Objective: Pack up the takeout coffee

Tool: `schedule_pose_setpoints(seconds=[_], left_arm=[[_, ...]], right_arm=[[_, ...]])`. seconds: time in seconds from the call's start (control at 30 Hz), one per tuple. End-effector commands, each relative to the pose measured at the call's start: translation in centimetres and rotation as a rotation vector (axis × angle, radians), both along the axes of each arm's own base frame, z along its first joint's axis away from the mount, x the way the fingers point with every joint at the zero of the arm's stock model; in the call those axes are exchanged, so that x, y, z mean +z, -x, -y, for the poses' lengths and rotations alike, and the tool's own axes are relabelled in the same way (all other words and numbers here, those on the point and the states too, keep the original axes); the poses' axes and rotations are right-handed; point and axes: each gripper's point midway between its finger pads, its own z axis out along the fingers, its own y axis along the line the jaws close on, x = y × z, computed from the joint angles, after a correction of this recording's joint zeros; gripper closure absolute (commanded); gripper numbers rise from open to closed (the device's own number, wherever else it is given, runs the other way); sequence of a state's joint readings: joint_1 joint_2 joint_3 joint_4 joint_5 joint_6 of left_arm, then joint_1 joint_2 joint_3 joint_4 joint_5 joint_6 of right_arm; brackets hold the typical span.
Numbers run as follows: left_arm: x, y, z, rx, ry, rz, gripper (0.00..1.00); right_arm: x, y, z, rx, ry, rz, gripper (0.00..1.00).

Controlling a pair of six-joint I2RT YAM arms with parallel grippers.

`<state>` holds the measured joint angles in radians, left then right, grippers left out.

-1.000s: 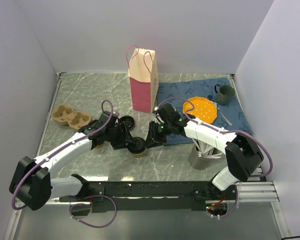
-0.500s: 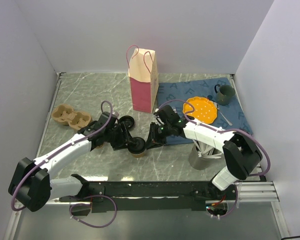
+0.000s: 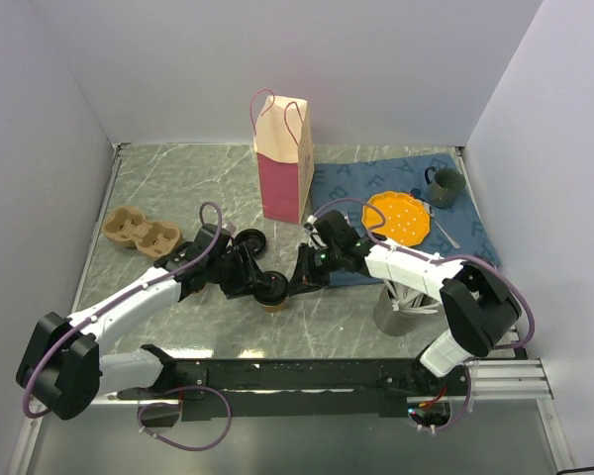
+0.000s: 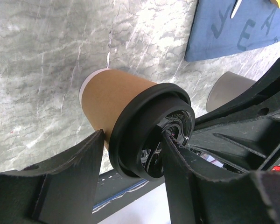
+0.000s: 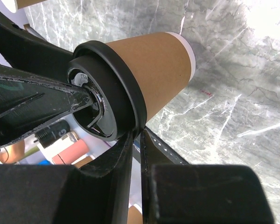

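The takeout coffee (image 3: pixel 272 294) (image 4: pixel 116 100) (image 5: pixel 158 65), a brown paper cup with a black lid, stands on the marble table between both arms. My left gripper (image 3: pixel 258 282) (image 4: pixel 133 140) is open astride the lid. One fingertip (image 4: pixel 170 144) lies on the lid's top, and the other sits just beside the rim. My right gripper (image 3: pixel 295 280) (image 5: pixel 137 133) comes from the other side with only a thin slit between its fingers. Its tips are against the underside of the lid's rim. The pink and cream paper bag (image 3: pixel 282 163) stands upright behind.
A cardboard cup carrier (image 3: pixel 139 231) lies at the left and a loose black lid (image 3: pixel 250 240) behind the cup. On the blue cloth (image 3: pixel 455 242) are an orange plate (image 3: pixel 398 216), a green mug (image 3: pixel 444 186) and a spoon. A metal container (image 3: pixel 401 309) stands by the right arm.
My right gripper's fingers have drawn together at the lid's rim. The left gripper and the cup have hardly moved.
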<state>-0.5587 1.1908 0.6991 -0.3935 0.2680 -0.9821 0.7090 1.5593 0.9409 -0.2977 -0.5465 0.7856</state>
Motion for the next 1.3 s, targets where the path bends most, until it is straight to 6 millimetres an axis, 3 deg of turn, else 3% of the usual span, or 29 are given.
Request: schedule_pose_setpoints(seconds=[0.0, 0.07, 0.1, 0.17, 0.23, 0.3, 0.43, 0.6, 0.8, 1.03, 1.27], left_arm=[[-4.3, 2.3, -2.4, 0.024, -0.13, -0.126, 0.45], [-4.1, 2.2, -2.3, 0.021, -0.129, -0.12, 0.45], [-4.0, 2.1, -2.2, 0.018, -0.125, -0.112, 0.45], [-3.3, 1.6, -1.9, 0.004, -0.116, -0.084, 0.44], [-2.4, 0.8, -1.5, -0.009, -0.106, -0.041, 0.43], [-2.1, 0.3, -1.5, -0.024, -0.115, -0.016, 0.43], [-1.2, -0.7, -0.8, -0.048, -0.102, 0.024, 0.42], [-0.8, -1.3, -0.3, -0.074, -0.097, 0.047, 0.41], [-0.3, -1.8, 0.1, -0.1, -0.101, 0.066, 0.41], [0.5, -1.8, 0.2, -0.106, -0.089, 0.082, 0.41], [2.8, -1.6, -0.1, -0.101, -0.094, 0.086, 0.36]], right_arm=[[-6.8, -0.2, 4.1, -0.014, 0.263, 0.029, 0.86], [-6.6, 0.1, 4.1, 0.012, 0.264, 0.019, 0.85], [-5.5, -0.5, 3.6, 0.021, 0.245, 0.045, 0.82], [-3.0, -0.9, 3.0, 0.057, 0.197, 0.096, 0.77], [0.7, -1.6, 2.3, 0.075, 0.151, 0.157, 0.68], [3.0, -1.9, 2.1, 0.102, 0.119, 0.196, 0.58], [5.0, -2.3, 1.7, 0.133, 0.036, 0.23, 0.48], [5.4, -3.2, 0.8, 0.198, -0.034, 0.237, 0.41], [4.1, -4.4, -0.1, 0.256, -0.032, 0.236, 0.33], [1.9, -4.7, -0.4, 0.278, -0.012, 0.19, 0.37], [-0.3, -3.6, 0.6, 0.253, 0.027, 0.147, 0.45]])
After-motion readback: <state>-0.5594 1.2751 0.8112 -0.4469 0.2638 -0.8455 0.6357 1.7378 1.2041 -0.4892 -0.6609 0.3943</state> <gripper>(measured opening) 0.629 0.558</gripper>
